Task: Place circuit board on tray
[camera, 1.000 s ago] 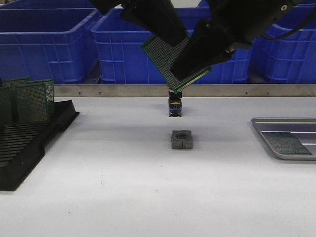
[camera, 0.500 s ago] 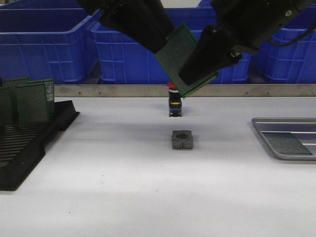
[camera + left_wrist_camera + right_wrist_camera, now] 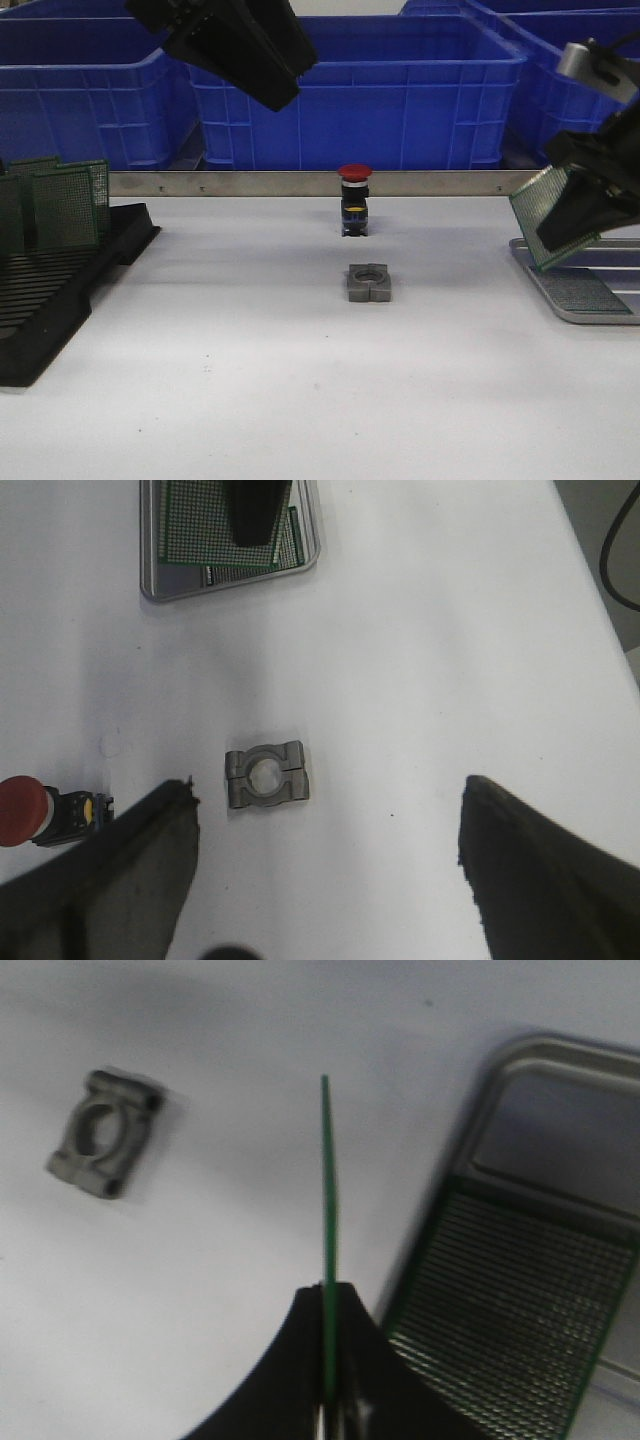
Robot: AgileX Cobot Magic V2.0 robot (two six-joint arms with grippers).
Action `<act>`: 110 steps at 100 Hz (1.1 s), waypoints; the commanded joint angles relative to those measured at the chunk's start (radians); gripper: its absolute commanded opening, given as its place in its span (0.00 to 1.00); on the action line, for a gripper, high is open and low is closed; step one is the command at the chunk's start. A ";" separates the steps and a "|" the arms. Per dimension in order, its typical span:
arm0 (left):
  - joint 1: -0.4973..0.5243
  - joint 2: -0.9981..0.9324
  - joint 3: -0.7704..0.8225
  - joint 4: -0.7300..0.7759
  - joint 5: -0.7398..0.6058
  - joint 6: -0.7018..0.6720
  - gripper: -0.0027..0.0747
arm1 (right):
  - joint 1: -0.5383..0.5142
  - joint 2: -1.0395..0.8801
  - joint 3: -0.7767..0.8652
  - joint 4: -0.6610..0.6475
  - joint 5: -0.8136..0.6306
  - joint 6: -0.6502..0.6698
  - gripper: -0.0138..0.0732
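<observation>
My right gripper (image 3: pixel 566 228) is shut on a green circuit board (image 3: pixel 538 226) and holds it tilted just above the left end of the silver-grey tray (image 3: pixel 548 297). Another board (image 3: pixel 586 291) lies flat in the tray. In the right wrist view the held board (image 3: pixel 327 1180) shows edge-on between the fingers (image 3: pixel 300 1350), beside the tray's rim (image 3: pixel 497 1088) and the lying board (image 3: pixel 510 1310). My left gripper (image 3: pixel 262 78) is open and empty, high at the upper left. In the left wrist view (image 3: pixel 328 785) its jaws stand wide apart over the table.
A grey metal clamp block (image 3: pixel 368 283) lies mid-table, with a red-button switch (image 3: pixel 354 200) behind it. A black slotted rack (image 3: pixel 60 290) with upright boards stands at the left. Blue bins (image 3: pixel 350 90) line the back behind a metal rail.
The right gripper has carried the board from above the red button rightward and down to the tray's left end. The left gripper has drawn back to the left without it.
</observation>
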 commanded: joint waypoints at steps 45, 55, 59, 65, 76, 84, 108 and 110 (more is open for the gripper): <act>0.004 -0.060 -0.029 -0.054 0.019 -0.038 0.67 | -0.068 -0.020 -0.075 -0.088 -0.039 -0.053 0.80; 0.013 -0.064 -0.043 -0.036 0.014 -0.100 0.53 | -0.081 -0.075 -0.081 -0.153 -0.041 -0.053 0.80; 0.020 -0.066 -0.057 -0.025 0.014 -0.139 0.47 | -0.086 -0.096 -0.082 -0.176 -0.046 -0.053 0.80; 0.028 -0.069 -0.080 0.004 0.016 -0.205 0.31 | -0.094 -0.136 -0.082 -0.198 -0.050 -0.053 0.78; 0.056 -0.078 -0.122 0.039 0.035 -0.373 0.01 | -0.102 -0.214 -0.082 -0.210 -0.043 -0.053 0.60; 0.084 -0.081 -0.145 0.048 0.054 -0.444 0.01 | -0.102 -0.267 -0.082 -0.198 -0.031 -0.052 0.33; 0.193 -0.127 -0.145 0.044 0.026 -0.547 0.01 | -0.101 -0.404 -0.059 -0.125 -0.011 -0.056 0.03; 0.199 -0.135 -0.143 0.044 0.022 -0.557 0.01 | -0.099 -0.417 -0.050 -0.113 -0.015 -0.060 0.03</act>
